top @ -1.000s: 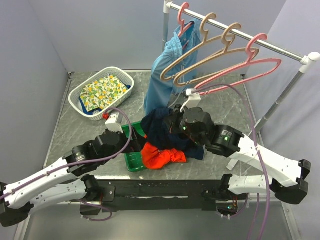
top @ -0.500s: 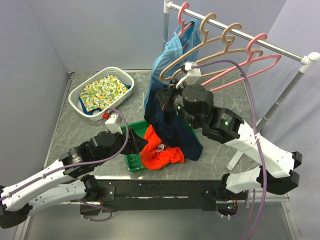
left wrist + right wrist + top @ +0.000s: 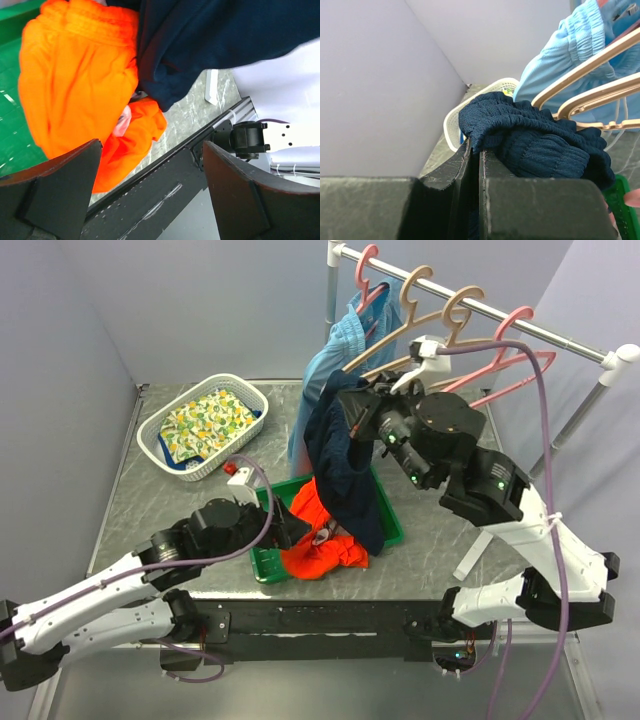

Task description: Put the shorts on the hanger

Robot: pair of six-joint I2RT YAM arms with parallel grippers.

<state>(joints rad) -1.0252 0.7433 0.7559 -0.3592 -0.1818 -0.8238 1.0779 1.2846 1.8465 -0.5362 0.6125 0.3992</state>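
The dark navy shorts (image 3: 345, 470) hang from my right gripper (image 3: 352, 405), which is shut on their waistband and holds them above the tray, just below and in front of the two beige hangers (image 3: 400, 325) on the rail. In the right wrist view the shorts (image 3: 540, 135) bunch over the closed gripper (image 3: 477, 150), with the beige hanger arms (image 3: 590, 60) close behind. My left gripper (image 3: 300, 532) is open and empty, low by the tray's front. Its wrist view shows it (image 3: 150, 195) open over the table edge, near the orange garment (image 3: 75, 75) and the shorts' hem (image 3: 215, 40).
The orange garment (image 3: 320, 540) lies in the green tray (image 3: 262, 565). Light-blue shorts (image 3: 330, 370) hang from a pink hanger (image 3: 365, 270) at the rail's left end. Another pink hanger (image 3: 510, 350) hangs to the right on the rail (image 3: 560, 335). A white basket (image 3: 205, 425) stands at the back left.
My right gripper has lifted the navy shorts out of the tray and carried them up and back toward the beige hangers. The left arm has shifted slightly right, still open.
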